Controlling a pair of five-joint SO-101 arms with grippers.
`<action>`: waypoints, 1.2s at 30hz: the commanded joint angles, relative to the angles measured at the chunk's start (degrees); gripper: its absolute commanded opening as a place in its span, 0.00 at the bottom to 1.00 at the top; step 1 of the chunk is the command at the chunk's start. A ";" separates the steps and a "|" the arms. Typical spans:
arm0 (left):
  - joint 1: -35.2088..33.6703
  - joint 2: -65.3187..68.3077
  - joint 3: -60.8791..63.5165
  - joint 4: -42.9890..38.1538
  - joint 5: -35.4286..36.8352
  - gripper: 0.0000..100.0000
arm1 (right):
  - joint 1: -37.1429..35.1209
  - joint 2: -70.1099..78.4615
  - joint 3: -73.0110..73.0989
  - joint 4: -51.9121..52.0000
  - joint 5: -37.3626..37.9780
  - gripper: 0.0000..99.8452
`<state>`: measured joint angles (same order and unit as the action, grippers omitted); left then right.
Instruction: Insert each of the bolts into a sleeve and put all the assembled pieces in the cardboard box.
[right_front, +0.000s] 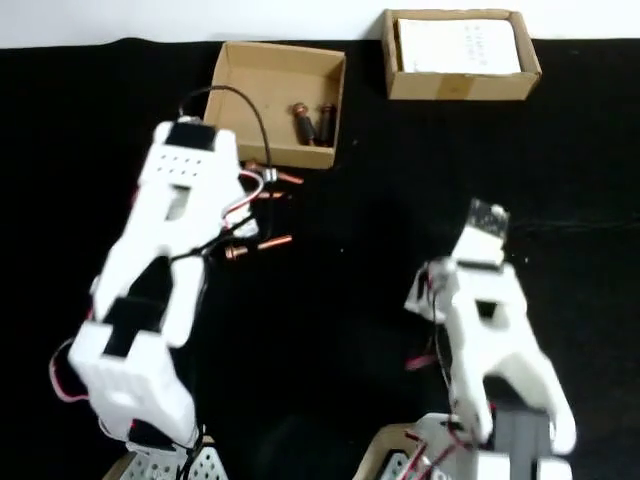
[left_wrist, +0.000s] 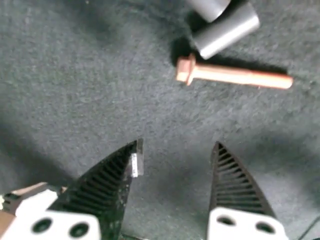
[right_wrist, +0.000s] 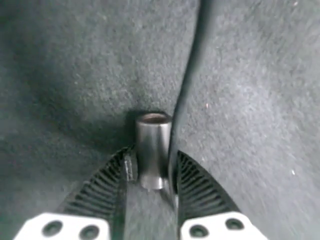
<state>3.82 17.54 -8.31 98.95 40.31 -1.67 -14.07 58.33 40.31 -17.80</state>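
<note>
Bolt (left_wrist: 232, 76) on desk (right_front: 350, 300) toward back-left, left tool (left_wrist: 178, 146) spread wide near it. Right tool (right_wrist: 153, 154) grips sleeve (right_wrist: 152, 140). Step likely bolt pickup; next: advance, clamp shank.

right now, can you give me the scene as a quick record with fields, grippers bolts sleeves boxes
left gripper: open, empty, over the black cloth
right gripper: shut on a sleeve
loose bolt: lying flat ahead of the left gripper, beside two grey sleeves
cardboard box: open, two pieces inside that look like bolts in sleeves
second box: holds a white sheet
</note>
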 joint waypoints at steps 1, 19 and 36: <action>1.89 2.42 -6.37 1.23 2.55 0.22 | 0.57 -2.15 9.10 -12.44 -0.09 0.01; 6.29 4.88 -7.34 -6.59 14.95 0.22 | 0.57 -6.02 11.21 -12.62 -4.40 0.01; 1.89 21.49 -20.35 -2.81 17.93 0.22 | 0.57 -6.02 11.21 -12.62 -4.40 0.01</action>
<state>6.37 39.52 -23.78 93.67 57.89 -1.49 -19.96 69.14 28.53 -21.85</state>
